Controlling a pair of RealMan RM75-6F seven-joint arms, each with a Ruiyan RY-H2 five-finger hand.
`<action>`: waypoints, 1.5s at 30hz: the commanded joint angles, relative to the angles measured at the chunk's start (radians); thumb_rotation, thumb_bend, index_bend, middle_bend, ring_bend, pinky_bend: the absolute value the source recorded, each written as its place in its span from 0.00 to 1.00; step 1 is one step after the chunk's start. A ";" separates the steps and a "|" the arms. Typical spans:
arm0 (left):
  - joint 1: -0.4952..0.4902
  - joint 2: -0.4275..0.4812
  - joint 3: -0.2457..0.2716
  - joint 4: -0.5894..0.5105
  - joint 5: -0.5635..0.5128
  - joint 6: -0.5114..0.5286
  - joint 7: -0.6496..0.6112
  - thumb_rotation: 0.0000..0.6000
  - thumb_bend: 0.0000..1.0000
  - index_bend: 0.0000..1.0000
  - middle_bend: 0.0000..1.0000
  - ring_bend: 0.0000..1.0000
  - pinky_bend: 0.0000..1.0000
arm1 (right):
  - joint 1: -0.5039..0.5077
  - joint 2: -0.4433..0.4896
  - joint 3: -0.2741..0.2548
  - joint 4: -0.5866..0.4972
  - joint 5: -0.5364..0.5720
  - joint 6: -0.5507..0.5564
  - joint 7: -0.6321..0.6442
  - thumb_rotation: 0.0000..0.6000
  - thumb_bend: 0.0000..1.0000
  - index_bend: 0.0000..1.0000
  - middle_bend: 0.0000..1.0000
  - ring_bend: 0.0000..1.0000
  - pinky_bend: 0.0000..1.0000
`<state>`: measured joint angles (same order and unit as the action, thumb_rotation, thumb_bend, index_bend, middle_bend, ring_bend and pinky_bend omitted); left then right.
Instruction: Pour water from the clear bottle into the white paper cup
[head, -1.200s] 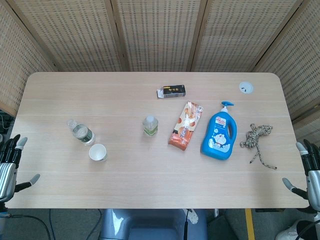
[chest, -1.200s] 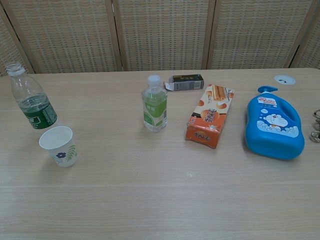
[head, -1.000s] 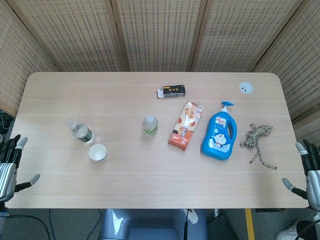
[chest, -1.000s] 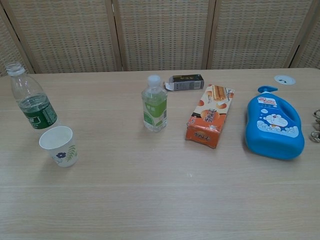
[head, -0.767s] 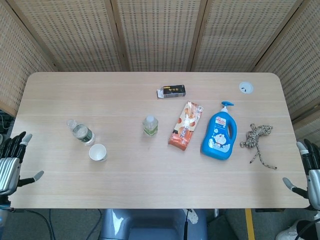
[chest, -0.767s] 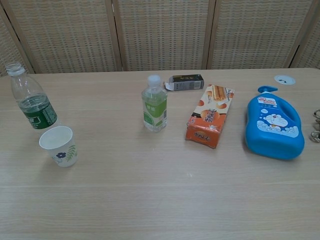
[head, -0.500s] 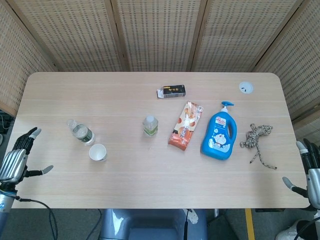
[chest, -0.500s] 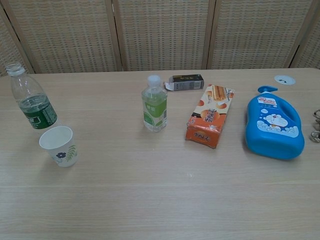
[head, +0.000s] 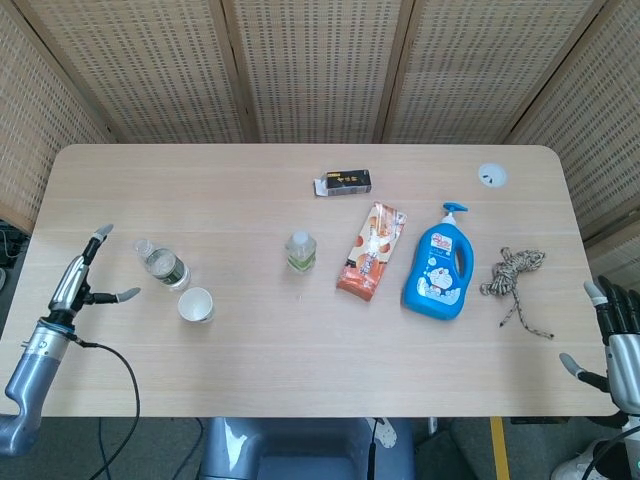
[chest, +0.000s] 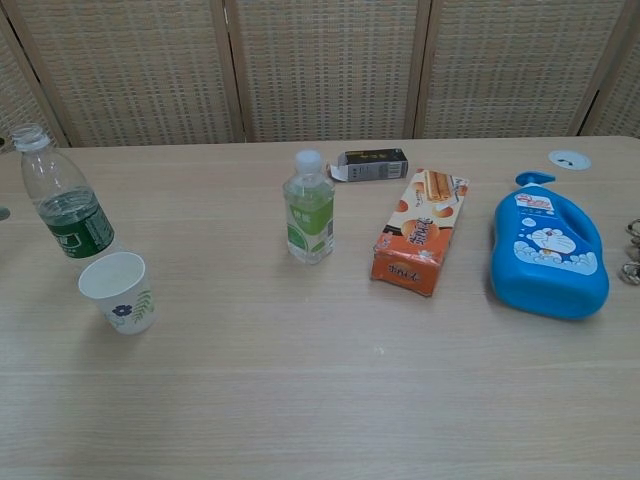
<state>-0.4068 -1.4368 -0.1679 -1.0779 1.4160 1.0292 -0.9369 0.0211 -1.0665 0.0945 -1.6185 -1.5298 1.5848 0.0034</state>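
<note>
A clear bottle with a dark green label stands upright and capped at the table's left. Just in front of it sits the white paper cup, upright, with a small leaf print. My left hand hovers over the table's left edge, open with fingers apart, a short way left of the bottle and not touching it. My right hand is open at the table's front right corner, far from both. The chest view shows neither hand clearly.
A small green-labelled bottle stands mid-table. Right of it lie an orange biscuit pack, a blue pump bottle and a coiled rope. A small black box lies further back.
My left hand has come in from beside the table and moved down and right toward the clear bottle. The right hand has barely moved. Bottle and cup stay put.
</note>
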 joint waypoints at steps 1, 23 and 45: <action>-0.032 -0.060 0.003 0.063 0.009 -0.021 -0.050 1.00 0.10 0.00 0.00 0.00 0.00 | 0.001 -0.001 0.000 0.001 0.001 -0.003 -0.001 1.00 0.00 0.00 0.00 0.00 0.00; -0.136 -0.298 -0.004 0.388 -0.029 -0.140 -0.217 1.00 0.08 0.00 0.00 0.00 0.00 | 0.012 -0.003 0.007 0.006 0.023 -0.022 0.003 1.00 0.00 0.00 0.00 0.00 0.00; -0.183 -0.401 -0.013 0.528 -0.040 -0.170 -0.303 1.00 0.20 0.14 0.10 0.02 0.05 | 0.021 -0.010 0.011 0.020 0.040 -0.039 0.007 1.00 0.00 0.00 0.00 0.00 0.00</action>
<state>-0.5898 -1.8344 -0.1804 -0.5536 1.3770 0.8575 -1.2349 0.0416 -1.0767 0.1052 -1.5991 -1.4902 1.5461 0.0106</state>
